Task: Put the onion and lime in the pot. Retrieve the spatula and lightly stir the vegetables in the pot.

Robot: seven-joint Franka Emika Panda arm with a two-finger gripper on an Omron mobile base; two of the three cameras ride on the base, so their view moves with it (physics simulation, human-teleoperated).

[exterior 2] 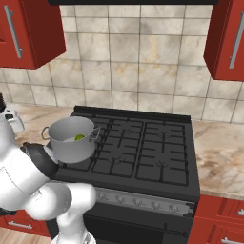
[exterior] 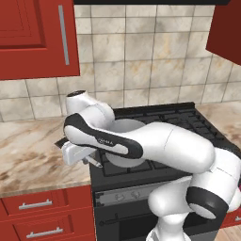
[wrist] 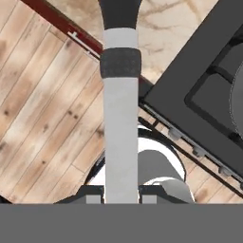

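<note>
— Holding something, is it?
— Yes, the gripper has its two tips squeezed tight on the spatula, with the dark head pointing away from the hand.
— Where's the pot?
— On the stove, front left burner. The lime sits inside it

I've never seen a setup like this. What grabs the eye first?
The big white robot arm bends low across a black stove. A steel pot sits on the stove's front left burner with a lime inside. The gripper is shut on a spatula handle.
</note>
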